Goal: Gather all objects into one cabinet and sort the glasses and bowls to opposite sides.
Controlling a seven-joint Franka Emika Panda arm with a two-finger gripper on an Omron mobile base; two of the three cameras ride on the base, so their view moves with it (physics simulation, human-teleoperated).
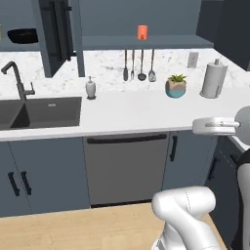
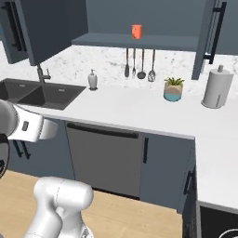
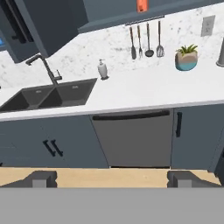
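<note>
Plainly, the pincer (image 3: 112, 178) stood spread as wide as it goes and held nothing, its two dark tips showing far apart at the foot of the hand view, well back from the tabletop (image 1: 146, 114).

The orange cup (image 1: 142, 32) stood upright on the open shelf (image 1: 146, 42) above the hanging utensils (image 1: 139, 66). It looked like a plain rigid cylinder, probably light, with smooth and likely slippery walls; a squeeze across its middle from the side seemed the safest hold, since a grip near the rim could tip it. The wide black bowl (image 1: 23, 35) sat in the open wall cabinet (image 1: 53, 36) at the far left, beside the swung-out door with its long black bar handle (image 1: 62, 24). It appeared shallow and glossy, too broad to span, so pinching its rim looked the likelier way to take it. A sliver of blue at the left edge of the hand view may have been the small bowl, though I could not tell. The beige mug could not be made out.

A white soap dispenser (image 1: 91, 88) stood by the sink (image 1: 44, 112), and a potted plant (image 1: 176, 86) and paper towel roll (image 1: 213, 79) further right.
</note>
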